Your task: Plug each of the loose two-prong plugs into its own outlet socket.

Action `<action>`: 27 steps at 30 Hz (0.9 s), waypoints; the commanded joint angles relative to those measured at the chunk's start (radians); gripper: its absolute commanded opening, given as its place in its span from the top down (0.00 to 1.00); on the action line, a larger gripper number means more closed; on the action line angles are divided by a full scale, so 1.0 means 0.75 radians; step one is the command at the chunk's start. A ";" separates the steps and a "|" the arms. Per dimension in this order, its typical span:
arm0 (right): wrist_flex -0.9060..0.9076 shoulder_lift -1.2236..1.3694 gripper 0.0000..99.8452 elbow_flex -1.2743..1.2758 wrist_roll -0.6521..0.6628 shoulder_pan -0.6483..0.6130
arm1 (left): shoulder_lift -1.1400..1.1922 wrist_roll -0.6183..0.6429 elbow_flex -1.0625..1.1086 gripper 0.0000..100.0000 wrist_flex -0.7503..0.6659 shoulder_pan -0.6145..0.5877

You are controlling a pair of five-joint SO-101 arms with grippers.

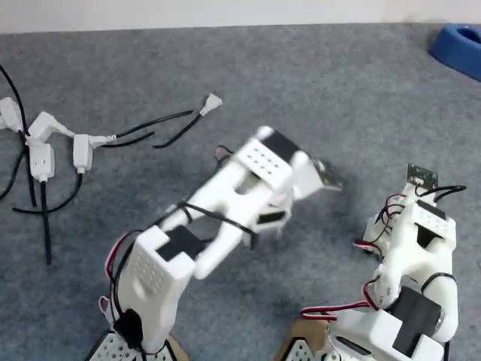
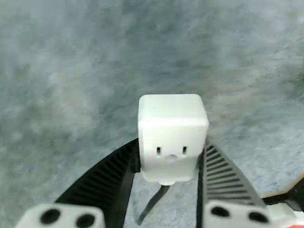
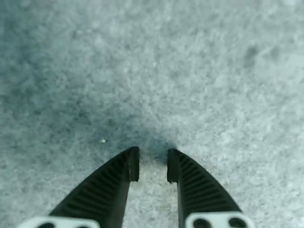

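Note:
My left gripper (image 2: 170, 148) is shut on a white cube-shaped outlet socket (image 2: 172, 135). The socket's face with two slots and a round hole points toward the wrist camera, and a dark cord hangs under it. In the high view the left gripper (image 1: 316, 177) is raised over the middle of the carpet. A loose white plug (image 1: 213, 102) on a black cord lies farther back and to the left. More white sockets and plugs (image 1: 81, 150) cluster at the left edge. My right gripper (image 3: 153, 164) is down at bare carpet, narrowly open with nothing between its fingers.
Grey carpet (image 1: 361, 98) covers the table. A blue bowl (image 1: 460, 45) sits at the back right corner. Black cords (image 1: 45, 218) trail along the left side. The right arm (image 1: 421, 233) is folded near the front right.

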 commanded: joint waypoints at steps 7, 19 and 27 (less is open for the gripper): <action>-0.032 0.005 0.89 0.013 -0.014 -0.026 | -0.032 -0.006 -0.028 0.63 0.018 -0.017; -0.030 0.005 0.89 0.013 -0.012 -0.026 | -0.028 -0.010 -0.099 0.65 -0.076 -0.138; -0.030 0.003 0.89 0.015 -0.012 -0.024 | 0.173 -0.016 -0.109 0.65 -0.194 -0.150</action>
